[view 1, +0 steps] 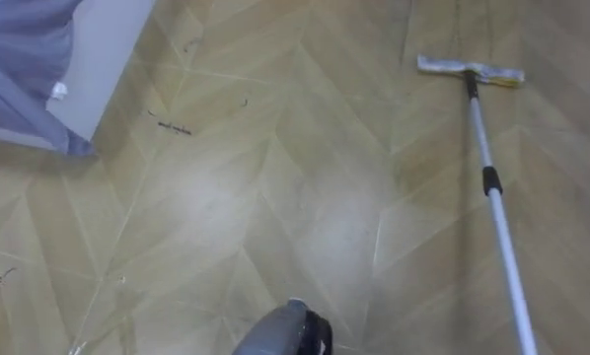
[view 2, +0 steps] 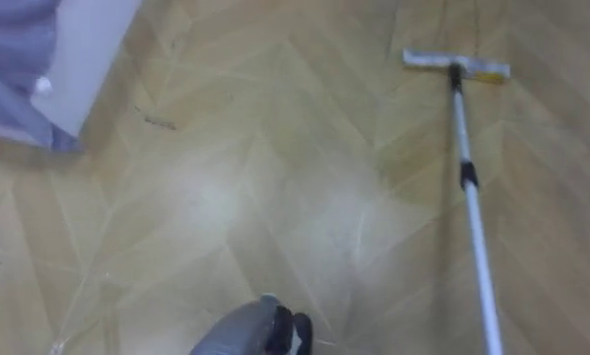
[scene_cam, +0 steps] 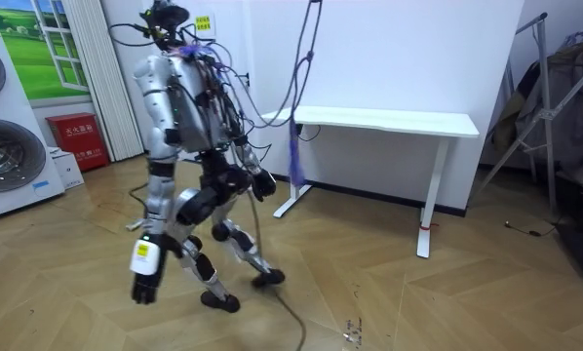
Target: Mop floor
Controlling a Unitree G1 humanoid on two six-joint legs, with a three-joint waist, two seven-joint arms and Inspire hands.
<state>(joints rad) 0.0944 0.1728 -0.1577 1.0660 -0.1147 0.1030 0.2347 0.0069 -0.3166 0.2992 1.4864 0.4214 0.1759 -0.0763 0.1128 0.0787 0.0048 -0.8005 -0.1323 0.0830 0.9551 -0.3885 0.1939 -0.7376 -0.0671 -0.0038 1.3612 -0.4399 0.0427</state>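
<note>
Room view shows both hands, but from where I stand the fingers of neither can be made out, so I cannot tell whether they are spread, curled or closed round anything. The left hand (scene_cam: 145, 285) hangs low on the side nearer me, down beside the shin. The right hand (scene_cam: 260, 184) sits back by the hip, toward the room view's right. The robot is bent forward toward the room view's left with its knees flexed and one foot ahead of the other. It stands on the wooden floor (scene_cam: 438, 302) between the washing machines (scene_cam: 4, 146) and the white table (scene_cam: 389, 122).

Looking down through the left eye view, the mop (view 1: 491, 181) is off to the robot's right. Its flat head (view 1: 470, 70) is down on the floor up ahead, well apart from the white panel (view 1: 103, 59) at the upper left. The pale handle (view 1: 504, 247) slants back toward the robot and leaves the picture at the lower right, and I cannot tell what grips that end. A few dark scuff marks (view 1: 173, 126) show on the boards near the panel.
</note>
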